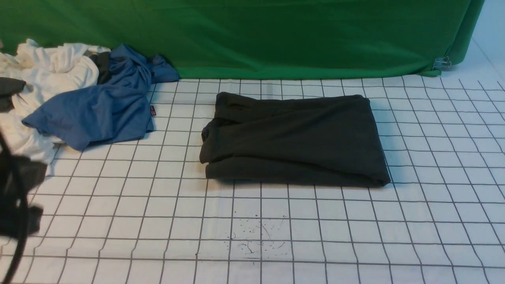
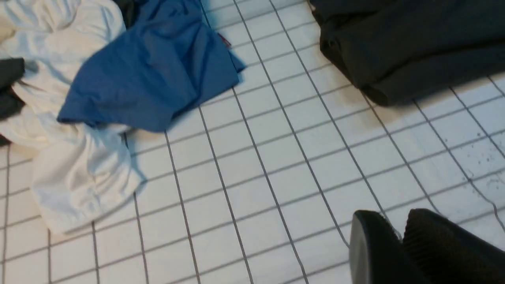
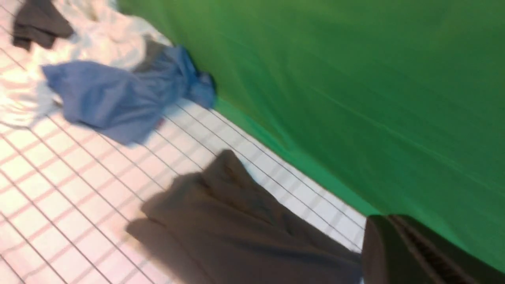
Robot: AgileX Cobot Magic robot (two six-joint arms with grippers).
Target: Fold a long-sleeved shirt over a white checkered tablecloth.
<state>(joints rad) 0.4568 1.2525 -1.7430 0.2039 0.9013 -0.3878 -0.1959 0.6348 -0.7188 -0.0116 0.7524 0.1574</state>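
The long-sleeved shirt (image 1: 294,140) lies folded into a dark rectangle in the middle of the white checkered tablecloth (image 1: 158,221). No gripper touches it. My left arm (image 1: 17,197) is a dark blur at the left edge of the front view. In the left wrist view my left gripper (image 2: 396,225) hovers over bare tablecloth (image 2: 256,165), its fingers closed together and empty, with the shirt's (image 2: 414,43) corner some squares away. In the right wrist view my right gripper (image 3: 388,221) is shut and empty, raised beside the shirt (image 3: 236,228). The front view does not show it.
A blue garment (image 1: 102,106) lies over a heap of white garments (image 1: 51,71) at the back left. The green backdrop cloth (image 1: 256,35) hangs along the far edge, clipped (image 1: 444,62) at the right. Small ink marks (image 1: 258,236) dot the near middle.
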